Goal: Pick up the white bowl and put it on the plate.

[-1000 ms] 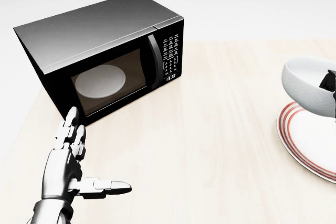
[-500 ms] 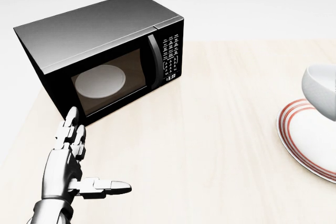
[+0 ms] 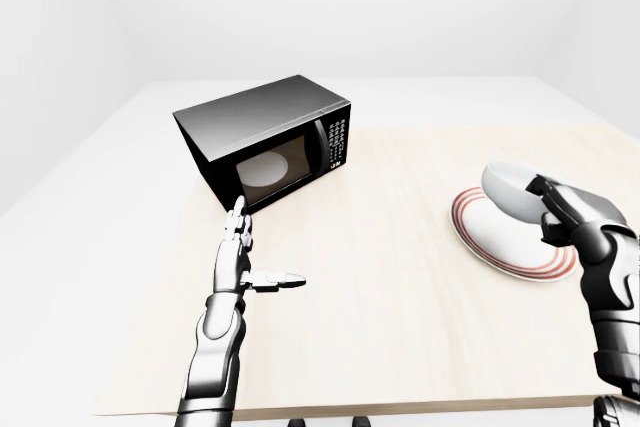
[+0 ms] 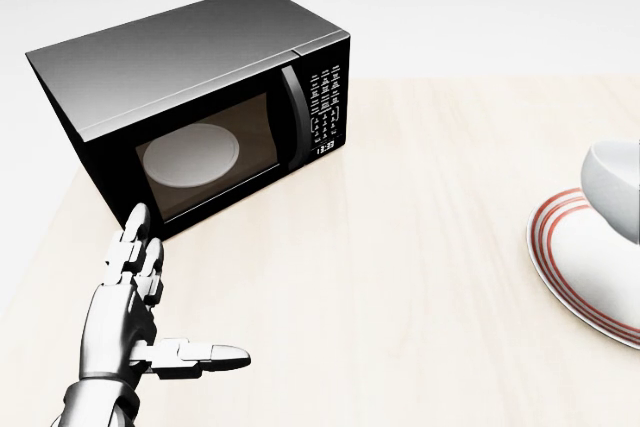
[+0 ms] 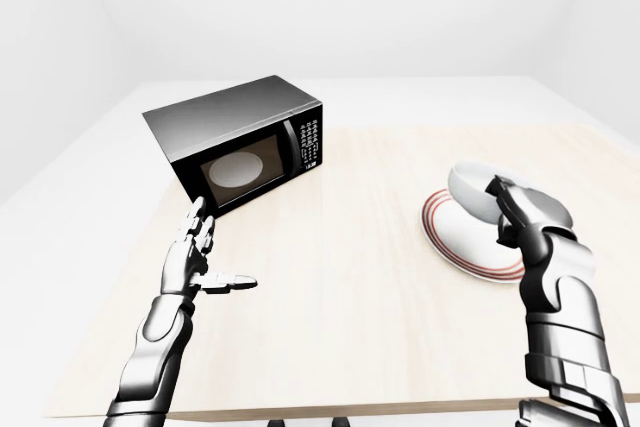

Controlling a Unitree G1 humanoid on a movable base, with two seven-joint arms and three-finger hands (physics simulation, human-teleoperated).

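White bowl (image 3: 512, 190): gripped in my right hand, tilted, hanging over the top-left part of the plate. I cannot tell whether its underside touches the plate.
Plate (image 3: 500, 246): white with red rings at the rim, lying flat on the bench at the right of the eye views. In the head view it is cut by the right edge.
My right hand (image 5: 512, 209): its fingers (image 5: 497, 191) are closed over the bowl's near rim, dark pads against the white wall. The forearm rises from the bottom right corner of the right-eye view.
My left hand (image 4: 135, 307): empty, fingers close together, pointing up toward the microwave and the thumb stuck out to the right. It hovers over the bench, near the microwave's lower left corner but apart from it.
Microwave (image 4: 200, 97): black, door shut, standing on the bench at the upper left of the head view, turned at an angle. A white turntable disc shows through its window, and the keypad sits at the door's right.
Bench (image 4: 400, 297): pale wood. A broad bare stretch of it lies between the microwave and the plate, with nothing between my two hands.
Surroundings: plain white walls and floor round the bench.
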